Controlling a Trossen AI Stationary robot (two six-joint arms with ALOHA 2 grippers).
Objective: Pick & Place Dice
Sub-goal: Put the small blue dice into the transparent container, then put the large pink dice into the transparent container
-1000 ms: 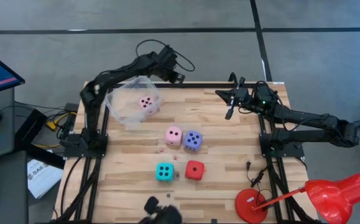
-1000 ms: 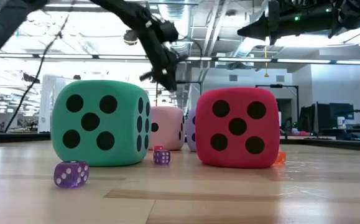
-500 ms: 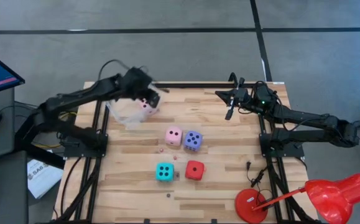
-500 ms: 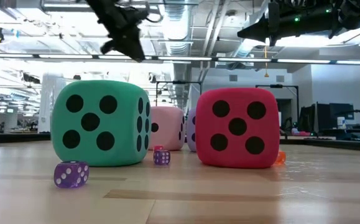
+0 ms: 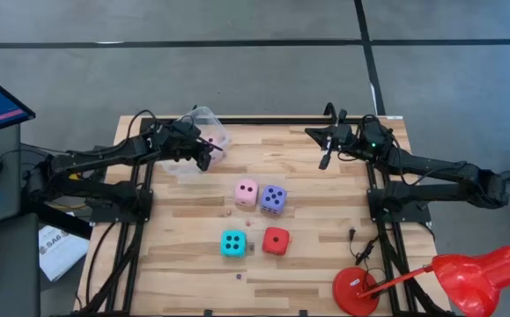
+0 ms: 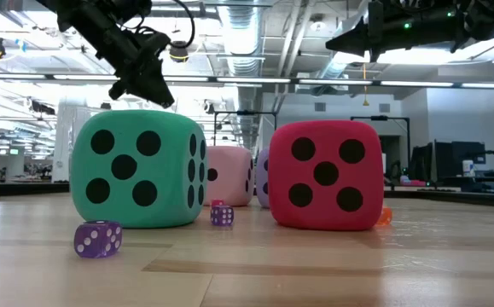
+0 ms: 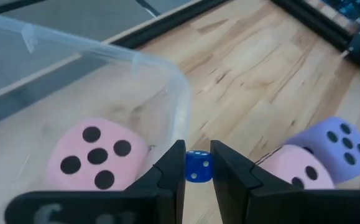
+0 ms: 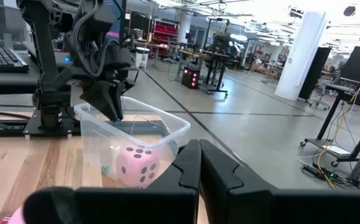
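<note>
- Dice, high view: one pink die (image 5: 209,143) lies in the clear tub (image 5: 203,120) at the table's 11 o'clock; a second pink die (image 5: 246,191) and the violet die (image 5: 273,198) touch near the centre, with the cyan die (image 5: 232,243) and red die (image 5: 276,240) toward 6 o'clock. The left gripper (image 5: 203,155) hangs at the tub's near rim; the right gripper (image 5: 324,159) waits at 1 o'clock, well apart.
- Low view: cyan and red dice fill the front, with a small purple die (image 6: 98,238) before them. The left gripper (image 6: 148,85) hangs high, far behind the cyan die.
- Left wrist view: the fingers (image 7: 167,171) are nearly closed, pinching a tiny blue die (image 7: 198,167). The tub wall lies just beside it, so I judge a short shift toward the tub's 12 o'clock side would bring it over the opening.
- Right wrist view: the right gripper (image 8: 199,163) is closed and empty, facing the tub.
</note>
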